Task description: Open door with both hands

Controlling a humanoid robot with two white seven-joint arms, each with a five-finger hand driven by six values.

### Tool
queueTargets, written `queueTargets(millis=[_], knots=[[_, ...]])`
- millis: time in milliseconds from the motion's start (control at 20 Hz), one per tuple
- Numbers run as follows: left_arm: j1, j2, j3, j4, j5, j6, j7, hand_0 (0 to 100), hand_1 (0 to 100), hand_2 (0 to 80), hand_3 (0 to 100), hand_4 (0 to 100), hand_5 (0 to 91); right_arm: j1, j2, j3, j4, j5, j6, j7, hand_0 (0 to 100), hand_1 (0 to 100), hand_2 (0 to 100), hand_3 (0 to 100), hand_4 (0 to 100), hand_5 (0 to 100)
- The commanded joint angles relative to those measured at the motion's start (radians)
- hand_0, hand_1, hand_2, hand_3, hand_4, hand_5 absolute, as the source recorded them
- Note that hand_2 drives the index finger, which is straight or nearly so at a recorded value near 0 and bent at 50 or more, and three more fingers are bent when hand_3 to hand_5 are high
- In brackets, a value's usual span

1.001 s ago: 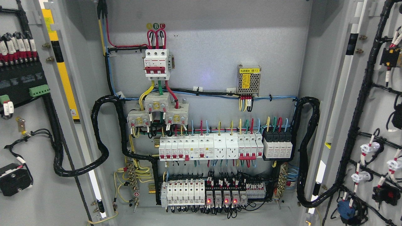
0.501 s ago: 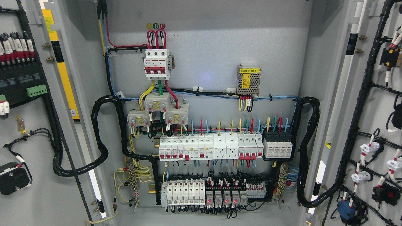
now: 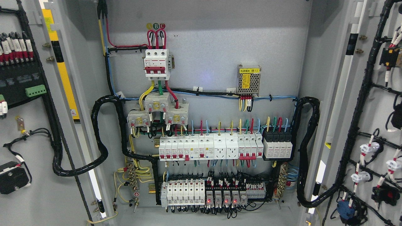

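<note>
Left door (image 3: 34, 175) slightly farther open than before; right door (image 3: 377, 119) unchanged.

You face an electrical cabinet with its left door (image 3: 34, 131) and right door (image 3: 373, 119) both swung wide. On the back panel (image 3: 213, 40), a three-pole breaker (image 3: 156, 64) sits above two rows of breakers (image 3: 210, 147); a small power module (image 3: 248, 79) hangs right.
</note>
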Motion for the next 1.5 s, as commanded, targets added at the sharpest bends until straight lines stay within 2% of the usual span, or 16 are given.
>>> queueTargets(millis=[0,401,701,901,1101,1202,1302,1352,1452], knots=[[-0.005,0.002,0.015,0.005,0.004,0.009,0.0,0,0,0.0,0,0,0.0,0.008,-0.031,0.068,-0.016,0.0,0.0,0.002,21,0,0,0,0,0],[0.003,0.0,0.004,-0.084,0.006,0.012,0.0,0,0,0.0,0,0,0.0,0.005,-0.068,0.188,-0.015,0.003,0.001,0.0,21,0,0,0,0,0],[0.041,-0.01,-0.016,-0.199,0.006,0.016,0.0,0,0,0.0,0,0,0.0,0.0,-0.071,0.249,-0.005,0.014,0.012,-0.006,21,0,0,0,0,0],[0.06,-0.035,-0.073,-0.248,0.001,0.015,0.002,0,0,0.0,0,0,0.0,-0.002,-0.071,0.306,0.024,0.017,0.012,-0.003,21,0,0,0,0,0],[0.084,-0.075,-0.178,-0.316,-0.017,0.013,0.01,0,0,0.0,0,0,0.0,-0.005,-0.067,0.411,0.103,0.072,0.015,-0.004,22,0,0,0,0,0],[0.083,-0.099,-0.229,-0.313,-0.072,0.006,0.016,0,0,0.0,0,0,0.0,-0.005,-0.06,0.47,0.172,0.13,0.013,-0.009,22,0,0,0,0,0],[0.08,-0.162,-0.315,-0.266,-0.234,-0.003,0.06,0,0,0.0,0,0,0.0,-0.005,-0.048,0.522,0.253,0.173,0.013,-0.009,22,0,0,0,0,0],[0.076,-0.215,-0.349,-0.209,-0.326,-0.025,0.091,0,0,0.0,0,0,0.0,-0.005,-0.039,0.542,0.292,0.19,0.012,-0.009,22,0,0,0,0,0],[0.07,-0.32,-0.401,-0.07,-0.469,-0.071,0.12,0,0,0.0,0,0,0.0,-0.005,-0.03,0.579,0.381,0.234,0.012,-0.011,22,0,0,0,0,0]])
